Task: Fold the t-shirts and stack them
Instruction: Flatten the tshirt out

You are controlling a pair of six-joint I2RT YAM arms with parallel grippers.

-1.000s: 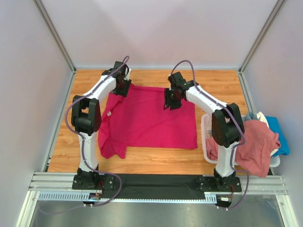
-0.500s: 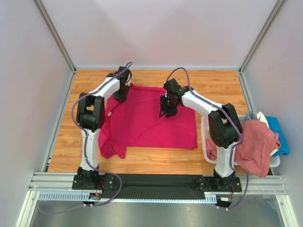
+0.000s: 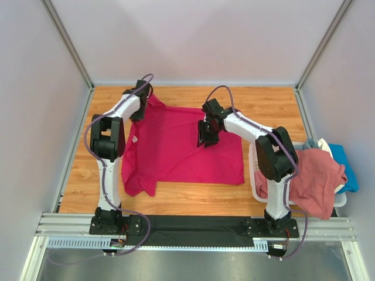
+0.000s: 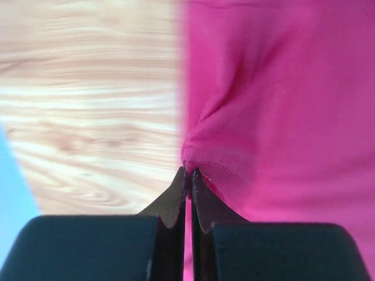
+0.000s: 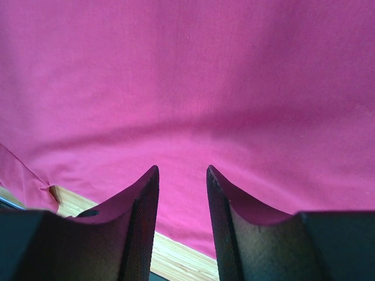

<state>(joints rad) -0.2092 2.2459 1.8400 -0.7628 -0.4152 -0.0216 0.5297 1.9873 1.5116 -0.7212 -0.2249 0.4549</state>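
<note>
The magenta-red t-shirt (image 3: 181,149) lies spread on the wooden counter (image 3: 263,105), left of centre, with a sleeve bunched at its near-left corner. Bare wood runs along its far edge, its near edge and its left side. Its right edge comes close to the white basket (image 3: 254,158) at the counter's right rim. Pale walls (image 3: 35,117) close in the left, far and right sides.

There are at least five shirts in all:
- the magenta-red one on the counter
- a dusty pink shirt (image 3: 316,175) draped over the basket
- a blue shirt (image 3: 345,164) just right of the pink one
- a whitish cloth (image 3: 319,145) and a grey-blue one at its far side

There is one basket, and there are two arms.

The left pincer (image 4: 188,171) is at the shirt's far-left corner. The left wrist view shows what the top view cannot: the tips are pressed together on a puckered bit of stitched hem, with wood to the left. The right pincer (image 5: 181,170) is over the far middle of the shirt, its fingers spread with smooth cloth showing between them. I cannot tell whether they touch the cloth.
</note>
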